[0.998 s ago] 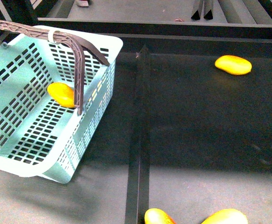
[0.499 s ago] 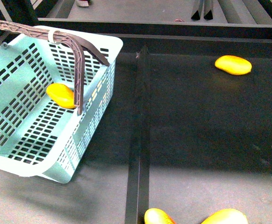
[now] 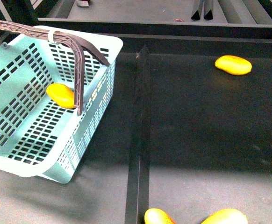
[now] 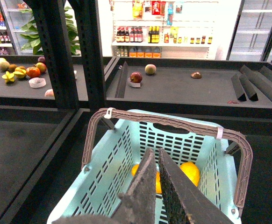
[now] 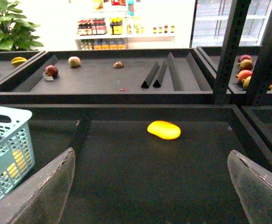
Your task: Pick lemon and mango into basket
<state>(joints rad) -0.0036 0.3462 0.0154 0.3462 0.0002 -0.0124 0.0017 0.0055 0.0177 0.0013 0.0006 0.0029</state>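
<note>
The turquoise basket (image 3: 111,46) stands at the left with a brown handle raised across it. A yellow-orange fruit (image 3: 61,94) lies inside, partly behind the handle. A mango (image 3: 233,65) lies on the dark shelf at the far right. In the left wrist view my left gripper (image 4: 153,151) hangs shut and empty short of the basket (image 4: 173,140), and two yellow fruits (image 4: 190,171) show on the base, one partly behind the fingers. My right gripper (image 5: 151,153) is open and empty, well short of the mango (image 5: 164,130). Which fruit is the lemon I cannot tell.
Two yellow-green fruits (image 3: 158,217) (image 3: 225,217) peek in at the near edge. A raised black divider (image 3: 138,140) runs front to back between basket and mango. Shelves behind hold apples and other fruit (image 4: 136,77). Black wedges (image 5: 159,74) stand on the far shelf.
The yellow fruit in the basket has shifted slightly to the left. Nothing else has moved.
</note>
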